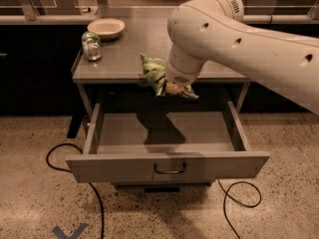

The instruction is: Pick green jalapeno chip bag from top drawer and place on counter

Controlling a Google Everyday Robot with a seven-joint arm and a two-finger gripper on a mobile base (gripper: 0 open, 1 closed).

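The green jalapeno chip bag hangs crumpled in my gripper, held in the air just in front of the counter's front edge, above the back of the open top drawer. The gripper is shut on the bag; my large white arm comes in from the upper right and hides most of the gripper. The drawer is pulled fully out, its inside bare, with the dark curved handle on its front panel. The grey counter lies right behind the bag.
A pale bowl and a green-topped can stand on the counter's left rear. Black cables lie on the speckled floor at both sides of the drawer. Dark cabinets and a pale ledge run behind.
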